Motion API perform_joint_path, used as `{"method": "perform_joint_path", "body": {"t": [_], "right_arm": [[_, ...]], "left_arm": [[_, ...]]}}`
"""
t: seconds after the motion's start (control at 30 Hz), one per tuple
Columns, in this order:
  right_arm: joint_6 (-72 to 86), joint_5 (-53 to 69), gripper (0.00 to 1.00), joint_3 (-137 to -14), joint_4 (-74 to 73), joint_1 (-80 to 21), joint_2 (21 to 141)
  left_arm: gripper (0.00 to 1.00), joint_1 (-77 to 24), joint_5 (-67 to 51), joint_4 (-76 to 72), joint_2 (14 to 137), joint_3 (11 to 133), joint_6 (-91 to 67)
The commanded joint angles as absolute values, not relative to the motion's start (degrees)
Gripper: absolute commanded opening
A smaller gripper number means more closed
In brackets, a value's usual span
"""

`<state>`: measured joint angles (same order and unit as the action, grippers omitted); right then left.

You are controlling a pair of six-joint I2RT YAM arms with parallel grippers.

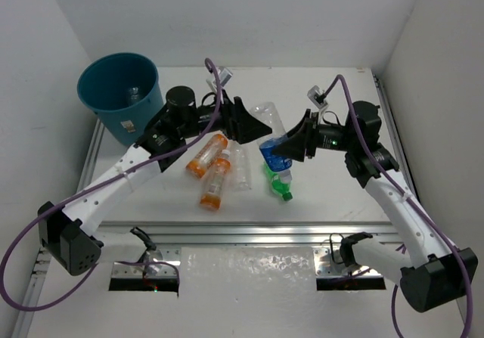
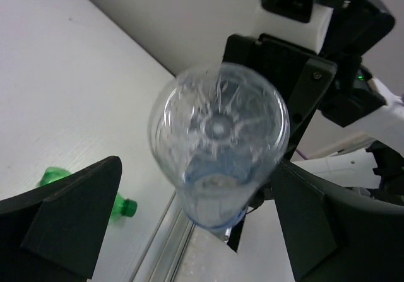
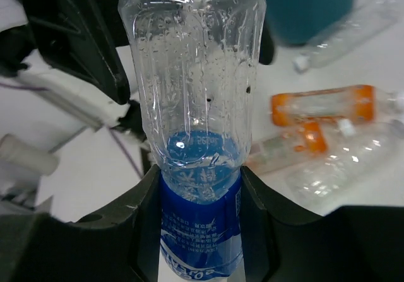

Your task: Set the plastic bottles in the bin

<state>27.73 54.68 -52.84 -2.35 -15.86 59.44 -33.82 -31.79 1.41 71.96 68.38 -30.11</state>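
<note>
White walls box in a smooth white table (image 1: pixel 333 194), with a round, tapered teal bin (image 1: pixel 113 111) at its far left corner. Over the table's middle, the right gripper (image 1: pixel 286 149) clamps a ribbed clear bottle (image 3: pixel 199 93) by its blue label. The left gripper (image 1: pixel 261 130) gapes wide at the bottle's base end. On the table lie two orange bottles (image 1: pixel 206 156), two plain clear bottles (image 3: pixel 344 168) and one green bottle (image 1: pixel 280 185).

Bottle (image 3: pixel 196 74) glossy clear plastic; table (image 1: pixel 340 194) matt wht.
</note>
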Motion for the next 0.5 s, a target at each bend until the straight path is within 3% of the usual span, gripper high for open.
{"method": "perform_joint_path", "body": {"t": [0.0, 0.07, 0.13, 0.17, 0.2, 0.23, 0.27, 0.3, 0.33, 0.37, 0.43, 0.47], "right_arm": [[34.6, 67.2, 0.23, -52.6, 8.4, -16.3, 58.8], [36.1, 68.9, 0.24, -52.5, 10.9, -16.3, 58.1], [35.9, 69.4, 0.24, -53.0, 10.4, -16.5, 57.9], [35.7, 69.1, 0.24, -53.2, 10.0, -16.5, 57.7], [35.2, 68.9, 0.26, -53.3, 9.4, -16.4, 57.7], [34.7, 68.6, 0.28, -53.5, 8.4, -16.5, 57.7], [34.5, 68.0, 0.42, -53.5, 7.9, -16.4, 57.5], [33.3, 66.8, 0.56, -53.5, 5.7, -16.3, 57.3], [31.9, 64.7, 0.90, -54.0, 3.1, -16.2, 57.0], [30.4, 58.2, 0.99, -54.8, 0.0, -15.6, 56.8], [25.1, 47.8, 0.99, -57.3, -12.8, -15.2, 55.5], [22.9, 36.3, 0.99, -58.0, -16.5, -15.1, 54.4]], "left_arm": [[1.00, -35.8, -37.4, -6.7, 72.9, 72.1, -30.8], [0.98, -37.4, -38.0, -7.0, 73.6, 72.5, -30.6], [0.79, -37.7, -37.9, -7.0, 74.1, 72.4, -30.7], [0.64, -37.7, -38.1, -7.0, 74.4, 72.4, -30.8], [0.42, -37.7, -38.3, -6.9, 74.4, 72.7, -30.7], [0.08, -37.7, -38.2, -6.4, 74.6, 73.1, -30.8], [0.00, -37.7, -38.1, -6.1, 74.4, 73.5, -30.6], [0.00, -37.7, -37.4, -3.4, 74.4, 74.3, -29.3], [0.00, -37.6, -32.0, -0.6, 74.2, 77.0, -28.0], [0.00, -37.4, -27.5, 4.1, 73.9, 78.9, -26.6], [0.00, -34.4, -9.0, 16.6, 74.0, 86.6, -24.0], [0.00, -32.5, -3.0, 21.2, 74.4, 89.6, -23.6]]}}
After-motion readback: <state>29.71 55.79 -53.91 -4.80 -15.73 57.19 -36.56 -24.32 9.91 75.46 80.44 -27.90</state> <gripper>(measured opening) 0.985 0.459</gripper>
